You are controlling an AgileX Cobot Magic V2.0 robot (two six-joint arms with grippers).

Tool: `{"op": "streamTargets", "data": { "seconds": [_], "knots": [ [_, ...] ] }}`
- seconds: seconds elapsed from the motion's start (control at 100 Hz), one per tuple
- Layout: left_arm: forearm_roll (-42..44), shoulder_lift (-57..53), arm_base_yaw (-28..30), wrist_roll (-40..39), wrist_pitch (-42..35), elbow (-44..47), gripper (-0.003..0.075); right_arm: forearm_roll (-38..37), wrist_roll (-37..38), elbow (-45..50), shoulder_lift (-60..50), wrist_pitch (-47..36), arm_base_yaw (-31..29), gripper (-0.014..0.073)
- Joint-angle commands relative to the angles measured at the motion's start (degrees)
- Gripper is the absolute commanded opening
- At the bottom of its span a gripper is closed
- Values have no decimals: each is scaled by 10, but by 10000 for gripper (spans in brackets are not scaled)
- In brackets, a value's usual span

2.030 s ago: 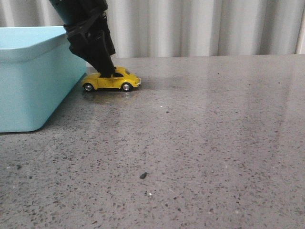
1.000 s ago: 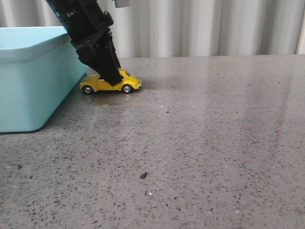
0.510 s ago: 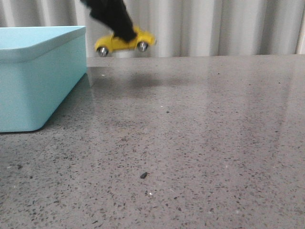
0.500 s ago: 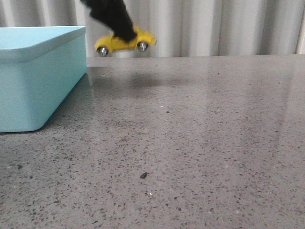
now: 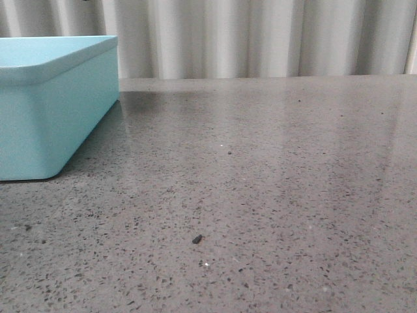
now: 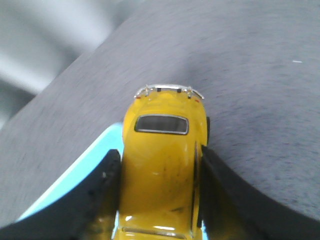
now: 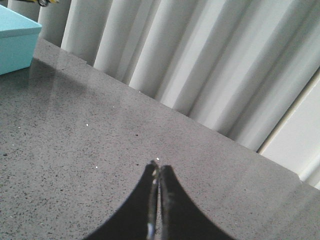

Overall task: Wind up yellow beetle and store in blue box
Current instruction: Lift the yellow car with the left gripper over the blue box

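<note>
The yellow beetle (image 6: 162, 165) hangs in the air, pinched at its sides between the black fingers (image 6: 100, 185) of my left gripper (image 6: 159, 151), which is shut on it. Below it in the left wrist view lies a strip of the blue box (image 6: 82, 175), with grey table beyond. In the front view the blue box (image 5: 52, 98) stands at the left, and neither the beetle nor either gripper shows there. My right gripper (image 7: 158, 170) hovers over the bare table, shut with nothing in it. From there the blue box (image 7: 15, 42) shows far off.
The speckled grey table (image 5: 260, 163) runs back to a pale pleated curtain (image 5: 260, 36). A small dark speck (image 5: 196, 239) lies on the table near the front.
My left gripper closed on the beetle beside the box, lifted it off the table and carried it up past the top of the front view.
</note>
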Motion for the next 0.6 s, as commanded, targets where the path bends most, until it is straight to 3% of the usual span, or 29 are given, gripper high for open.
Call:
{"op": "streamTargets", "data": {
  "seconds": [0.0,0.26,0.59],
  "knots": [
    [17,-47,20,-74,2,-19,63,-5,-4,-13,5,-51,1,-41],
    [66,-71,54,-131,2,13,63,-5,-4,-13,5,-51,1,-41],
    [74,-84,63,-161,2,200,63,-1,-4,-13,5,-51,1,-41]
  ]
}}
